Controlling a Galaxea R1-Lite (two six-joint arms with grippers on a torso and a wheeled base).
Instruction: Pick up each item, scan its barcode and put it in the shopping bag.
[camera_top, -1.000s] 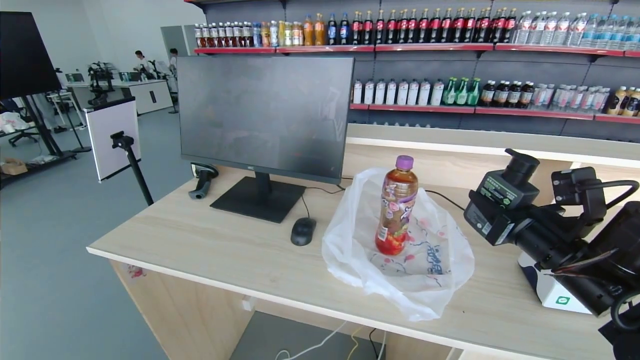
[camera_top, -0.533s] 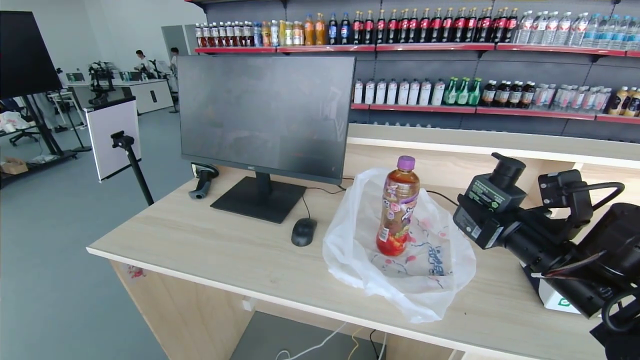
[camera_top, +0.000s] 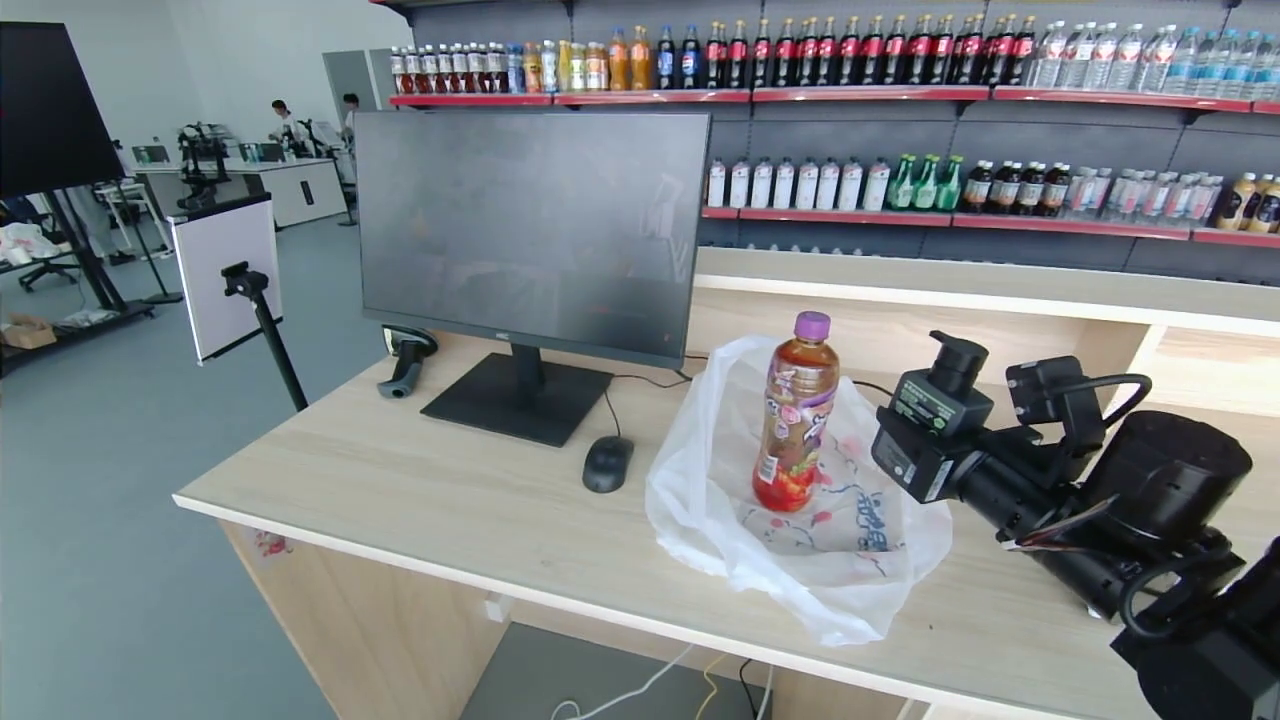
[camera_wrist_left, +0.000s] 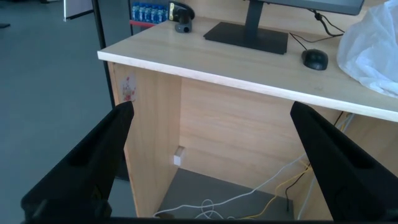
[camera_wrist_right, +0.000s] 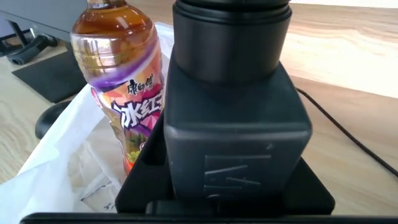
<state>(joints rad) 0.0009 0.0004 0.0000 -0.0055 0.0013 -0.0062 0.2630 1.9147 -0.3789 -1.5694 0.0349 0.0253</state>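
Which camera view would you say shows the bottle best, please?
The head view: the bottle stands whole, upright on the bag. The right wrist view is closer, but a black device covers part of it. The left wrist view catches the bag's edge.

Materials and finishes
Clear glossy plastic bottle (camera_top: 796, 420); thin, translucent, crinkled plastic bag (camera_top: 700, 500); matt wood-grain counter (camera_top: 420, 480); matt black monitor (camera_top: 530, 230).

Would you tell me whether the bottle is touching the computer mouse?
Apart. The head view shows the bottle standing on the bag, with a wide stretch of the bag's plastic between it and the mouse.
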